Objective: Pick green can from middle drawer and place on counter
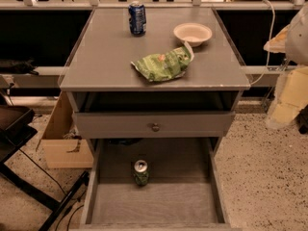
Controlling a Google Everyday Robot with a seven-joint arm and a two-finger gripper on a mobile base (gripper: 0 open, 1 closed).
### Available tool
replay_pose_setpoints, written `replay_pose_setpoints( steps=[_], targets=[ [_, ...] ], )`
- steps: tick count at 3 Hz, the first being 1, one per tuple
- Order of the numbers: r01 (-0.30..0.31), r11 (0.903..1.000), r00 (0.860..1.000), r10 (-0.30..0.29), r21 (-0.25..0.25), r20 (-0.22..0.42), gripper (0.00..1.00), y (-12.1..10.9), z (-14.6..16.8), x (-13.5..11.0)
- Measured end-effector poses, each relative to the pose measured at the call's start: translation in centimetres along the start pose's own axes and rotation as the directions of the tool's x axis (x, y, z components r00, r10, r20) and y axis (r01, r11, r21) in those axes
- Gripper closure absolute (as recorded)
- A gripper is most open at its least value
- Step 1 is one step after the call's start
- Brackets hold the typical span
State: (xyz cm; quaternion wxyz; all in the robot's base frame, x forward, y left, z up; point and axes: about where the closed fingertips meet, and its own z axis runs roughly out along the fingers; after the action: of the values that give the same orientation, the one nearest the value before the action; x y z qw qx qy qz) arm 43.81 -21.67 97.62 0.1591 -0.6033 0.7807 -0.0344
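Note:
The green can [141,172] stands upright on the grey floor of the open middle drawer [149,203], near its middle and toward the back, its silver top facing up. The counter [106,52] is the flat grey top of the cabinet above it. My gripper is in view, open. Its pale parts show at the right edge, well away from the can and the drawer.
On the counter stand a blue can [137,18] at the back, a white bowl [192,33] at the back right and a light green chip bag [163,64] in the middle. The top drawer front with a round knob [155,127] is closed. A cardboard box [62,143] and a black chair base [29,177] sit at the left.

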Motion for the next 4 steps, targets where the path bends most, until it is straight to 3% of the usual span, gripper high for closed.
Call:
replay_pose_setpoints(
  steps=[1,2,3,4],
  targets=[
    [-0.001,0.9999,1.000,0.001,0.011,0.011,0.00,0.0,-0.1,0.0],
    [-0.012,0.9998,0.997,0.011,0.019,0.072,0.00,0.3,1.4,0.4],
    [-0.036,0.9993,0.972,0.037,-0.010,0.231,0.00,1.7,6.8,2.4],
    [-0.083,0.9964,0.905,0.083,-0.020,0.417,0.00,2.3,12.9,3.7]
  ],
)
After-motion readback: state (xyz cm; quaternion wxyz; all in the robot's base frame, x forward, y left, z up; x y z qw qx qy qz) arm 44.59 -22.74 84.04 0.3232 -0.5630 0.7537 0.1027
